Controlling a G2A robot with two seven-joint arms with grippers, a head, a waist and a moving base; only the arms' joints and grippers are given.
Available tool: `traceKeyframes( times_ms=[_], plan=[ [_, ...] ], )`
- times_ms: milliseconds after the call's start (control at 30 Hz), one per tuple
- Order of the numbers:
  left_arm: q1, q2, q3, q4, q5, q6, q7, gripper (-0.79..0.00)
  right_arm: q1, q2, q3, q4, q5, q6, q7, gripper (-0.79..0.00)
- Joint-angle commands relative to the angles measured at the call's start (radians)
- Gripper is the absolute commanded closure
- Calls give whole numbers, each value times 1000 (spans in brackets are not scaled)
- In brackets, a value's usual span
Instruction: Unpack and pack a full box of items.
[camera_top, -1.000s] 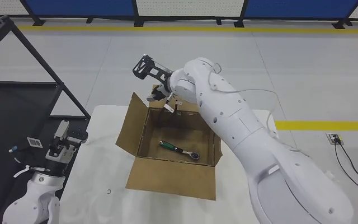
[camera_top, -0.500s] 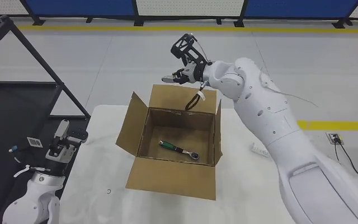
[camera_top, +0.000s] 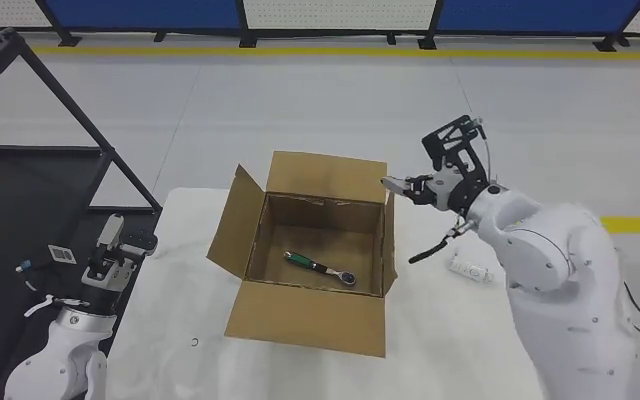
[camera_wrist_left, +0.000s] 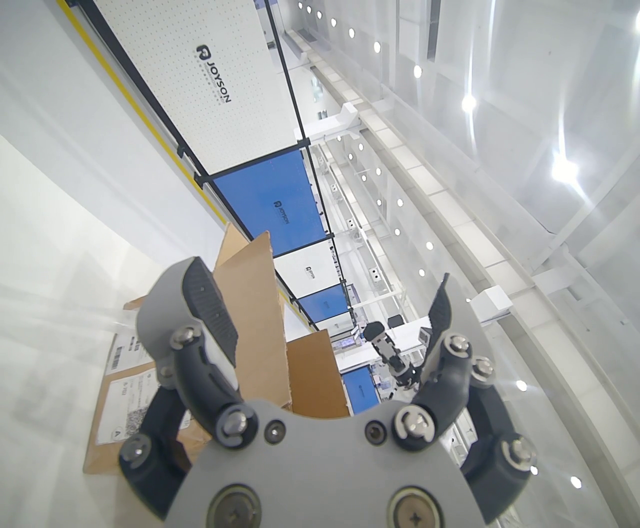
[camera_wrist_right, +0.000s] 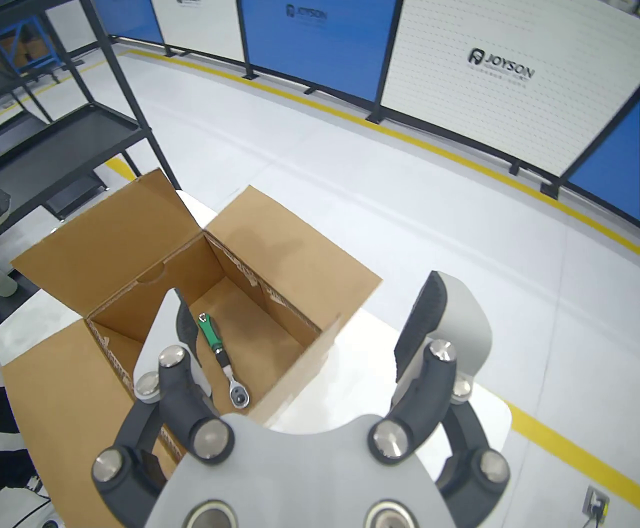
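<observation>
Box (camera_top: 305, 315) — right tool (camera_wrist_right: 305, 292) alongside, agape

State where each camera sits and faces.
Top view: above the arms, facing down at table and box; left arm and right arm show.
Left wrist view: low beside the box, facing up to the ceiling; open left gripper.
Right wrist view: high beside the box, facing down into it; open right gripper.
Top and right wrist views share the wrench.

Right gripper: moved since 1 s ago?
Yes. In the top view, the right gripper has swung from near the back-left corner of the box, across its back flap, to a spot just outside its right wall. The jaws are open and empty.
</observation>
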Motion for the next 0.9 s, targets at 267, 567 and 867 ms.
traceKeyframes(
  times_ms=[267,567,867],
  plan=[
    [0,0,0,0,0,0,0,-785,-26,23,102,129,-92,144,147,-785],
    [0,0,0,0,0,0,0,-785,27,41,143,322,-134,235,353,-785],
    [0,0,0,0,0,0,0,-785,69,42,127,387,-98,221,446,-785]
  ],
)
